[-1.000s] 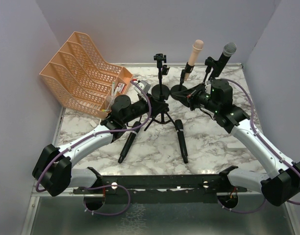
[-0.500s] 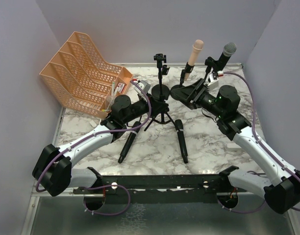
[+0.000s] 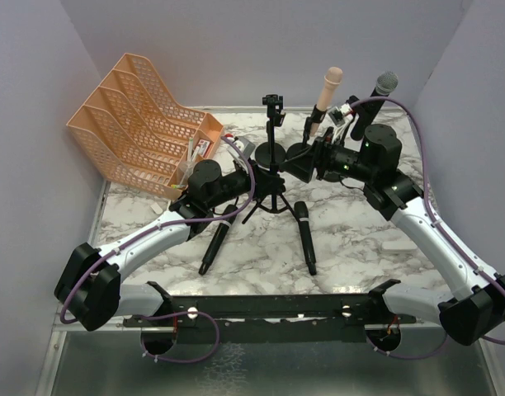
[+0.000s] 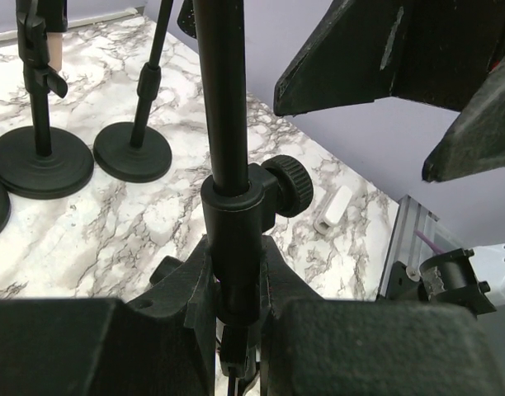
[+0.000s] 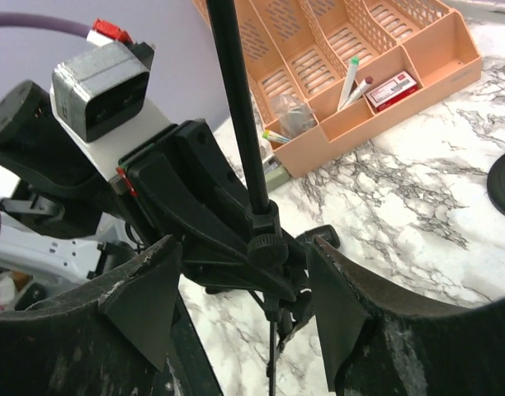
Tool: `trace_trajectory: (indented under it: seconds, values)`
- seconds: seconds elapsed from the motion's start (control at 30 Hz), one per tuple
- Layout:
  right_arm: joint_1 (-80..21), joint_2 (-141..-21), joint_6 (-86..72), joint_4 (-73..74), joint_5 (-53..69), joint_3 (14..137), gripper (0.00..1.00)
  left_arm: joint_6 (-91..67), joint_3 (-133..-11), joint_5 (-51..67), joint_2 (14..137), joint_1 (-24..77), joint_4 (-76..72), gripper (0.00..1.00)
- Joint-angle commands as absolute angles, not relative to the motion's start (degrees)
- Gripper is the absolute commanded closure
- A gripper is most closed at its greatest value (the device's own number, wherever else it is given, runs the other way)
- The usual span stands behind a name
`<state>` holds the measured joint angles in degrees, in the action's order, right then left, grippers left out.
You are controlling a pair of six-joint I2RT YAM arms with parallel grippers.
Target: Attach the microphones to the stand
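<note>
2 black microphones (image 3: 305, 238) lie flat; left tool (image 4: 234, 280) clamps stand pole (image 4: 224, 99), right tool (image 5: 240, 289) apart.

Two black microphones (image 3: 305, 239) on marble table (image 3: 360, 247)

You are looking at the tripod stand (image 3: 272, 140) standing mid-surface (image 3: 351, 247), two microphones (image 3: 305, 237) lying before it, two mounted microphones (image 3: 328, 89) standing behind-right, the tray rack (image 3: 141, 120) sitting behind-left.

Pink microphone (image 3: 330, 85), mesh-headed microphone (image 3: 384, 86) tilted upward — two black microphones (image 3: 213, 246) (image 3: 305, 238) lying flat
</note>
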<state>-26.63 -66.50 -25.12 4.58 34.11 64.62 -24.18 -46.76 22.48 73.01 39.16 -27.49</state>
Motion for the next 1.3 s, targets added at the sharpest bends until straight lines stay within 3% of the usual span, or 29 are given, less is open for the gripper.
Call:
trace_trajectory:
  seconds: [0.0,0.2,0.43,0.87,1.27]
  values:
    - [-26.91,-67.85,-18.06,8.23,37.8,66.62,0.34,-24.43,-48.56,24.61,71.72,39.53,-30.5,1.0]
    - [-26.89,-70.36,-17.18,9.63,39.43,68.31,0.4,-24.21,-48.77,25.82,71.72,39.49,-30.5,1.0]
    - [-26.89,-70.4,-18.8,8.2,38.63,68.03,0.64,-23.99,-48.93,26.11,71.46,39.47,-30.5,1.0]
    - [-26.89,-69.68,-20.59,8.32,39.05,65.75,0.59,-23.64,-49.04,25.8,70.9,39.54,-30.5,1.0]
    - [-26.91,-70.11,-29.22,4.87,38.07,62.83,0.86,-23.17,-49.39,25.11,70.63,39.52,-30.5,1.0]
